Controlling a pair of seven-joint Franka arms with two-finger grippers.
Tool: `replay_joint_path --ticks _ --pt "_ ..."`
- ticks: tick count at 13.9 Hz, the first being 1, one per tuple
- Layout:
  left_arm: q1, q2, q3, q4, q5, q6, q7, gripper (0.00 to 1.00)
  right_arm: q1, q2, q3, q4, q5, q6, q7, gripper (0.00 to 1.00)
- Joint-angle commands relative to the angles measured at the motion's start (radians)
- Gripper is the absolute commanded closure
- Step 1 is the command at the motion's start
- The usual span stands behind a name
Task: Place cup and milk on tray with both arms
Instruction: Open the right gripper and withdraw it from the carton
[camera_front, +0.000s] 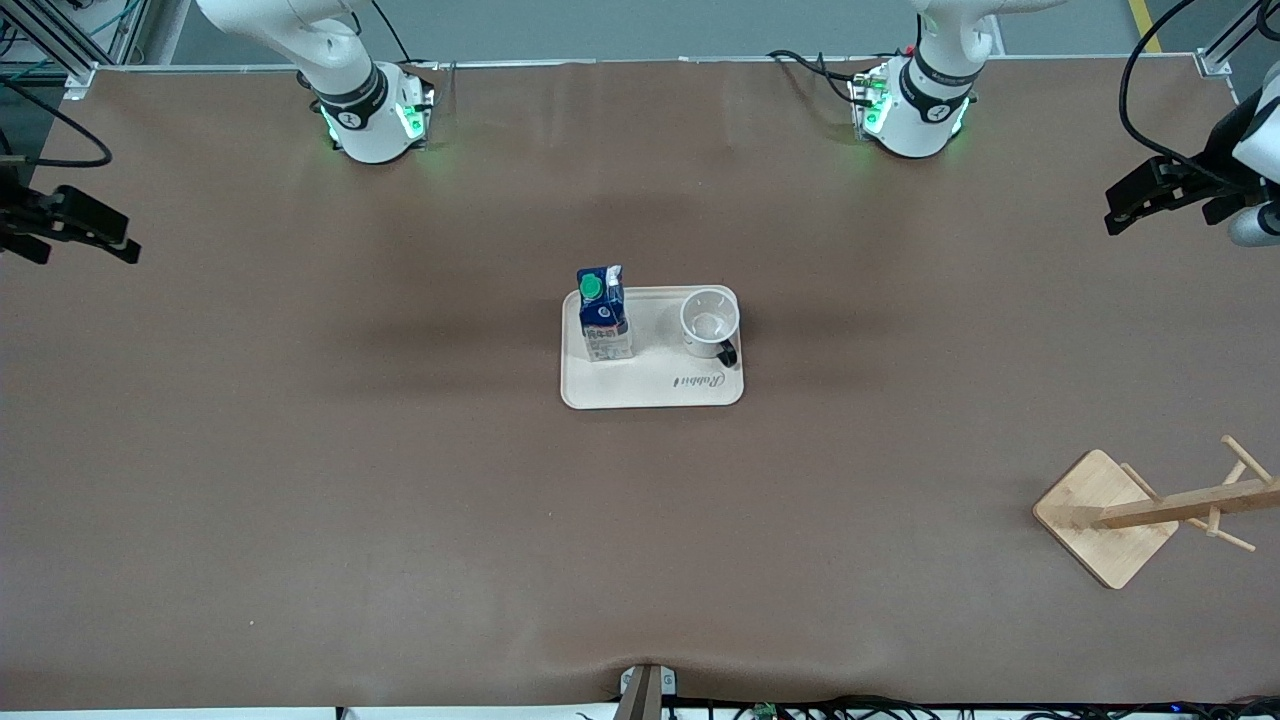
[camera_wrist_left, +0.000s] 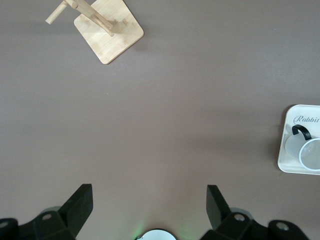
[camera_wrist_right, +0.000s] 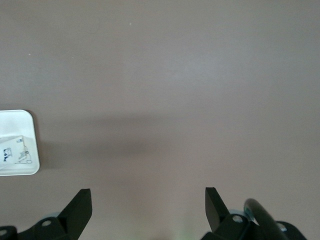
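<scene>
Mid-table on matte brown cover: cream rounded-corner tray (camera_front: 652, 385), smooth, "Rabbit" script. On tray: boxy blue-white milk (camera_front: 603, 316) carton, green round cap, upright; beside it glossy white cup (camera_front: 709, 322), black handle, upright. Left gripper (camera_front: 1150, 205) over left arm's table end, fingers (camera_wrist_left: 80, 205) spread, empty. Right gripper (camera_front: 75, 232) over right arm's end, spread, empty. Bamboo rack (camera_front: 1135, 515) near left arm's end.
</scene>
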Motion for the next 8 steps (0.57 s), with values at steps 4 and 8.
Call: replay_joint_path --ticks 4,8 --pt "0.002 -0.018 -0.020 0.000 -0.028 -0.018 0.018 0.00 -0.015 -0.022 0.035 0.006 -0.020 -0.056 -0.013 0.00" --pt "0.002 -0.020 -0.020 0.001 -0.053 -0.003 0.028 0.00 -0.024 -0.024 0.026 0.009 -0.022 -0.047 -0.013 0.00"
